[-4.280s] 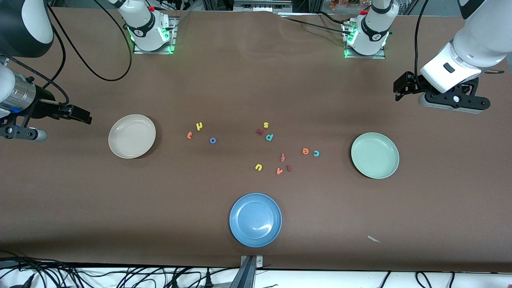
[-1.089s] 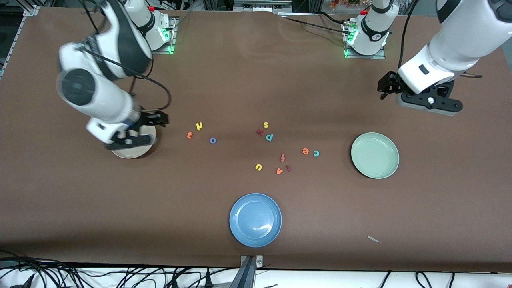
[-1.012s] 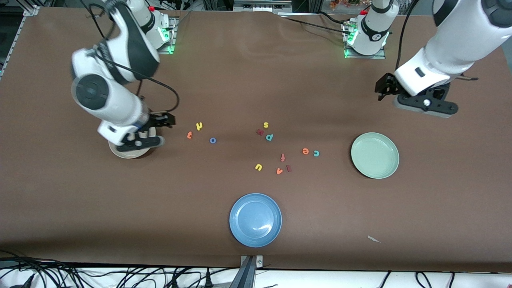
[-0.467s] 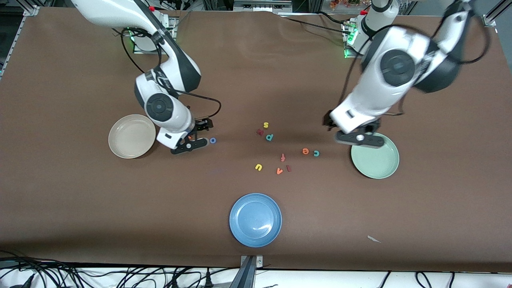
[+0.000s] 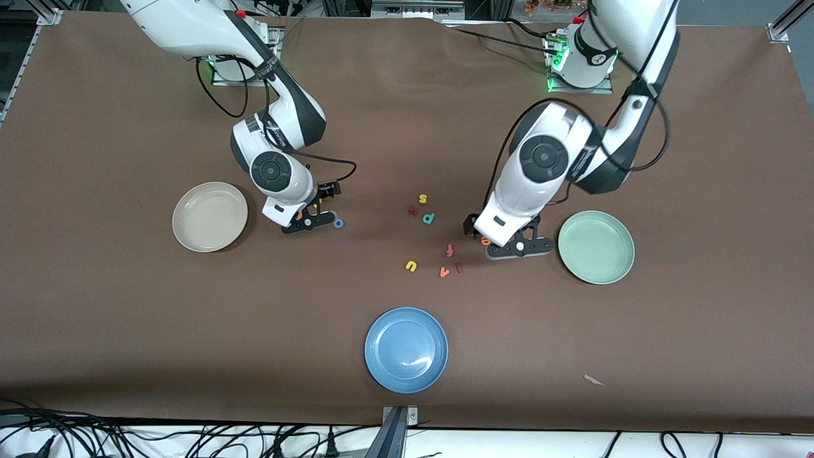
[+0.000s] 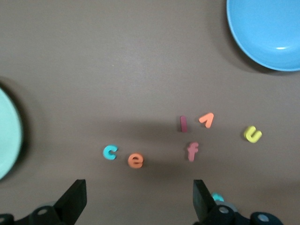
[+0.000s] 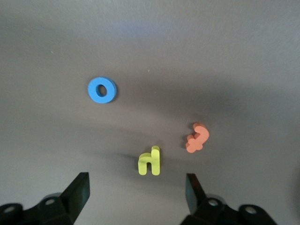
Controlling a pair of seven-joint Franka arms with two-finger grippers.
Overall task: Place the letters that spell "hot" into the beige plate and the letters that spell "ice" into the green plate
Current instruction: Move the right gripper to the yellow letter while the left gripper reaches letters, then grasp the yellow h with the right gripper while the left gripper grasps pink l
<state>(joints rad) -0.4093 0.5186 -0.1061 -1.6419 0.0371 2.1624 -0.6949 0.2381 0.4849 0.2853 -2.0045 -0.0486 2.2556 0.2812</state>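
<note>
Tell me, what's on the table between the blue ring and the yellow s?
Nothing. In the front view, the table between the blue ring and the yellow s is bare brown surface.

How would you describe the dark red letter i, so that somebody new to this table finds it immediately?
Start at the blue plate. Farther from the front camera lies a short row of letters: yellow u, orange v, then the dark red i at the row's end toward the green plate. It is the only plain straight bar.

Brown table (image 5: 127, 305) under even light (tangled cables (image 5: 191, 439) along its near edge)
</note>
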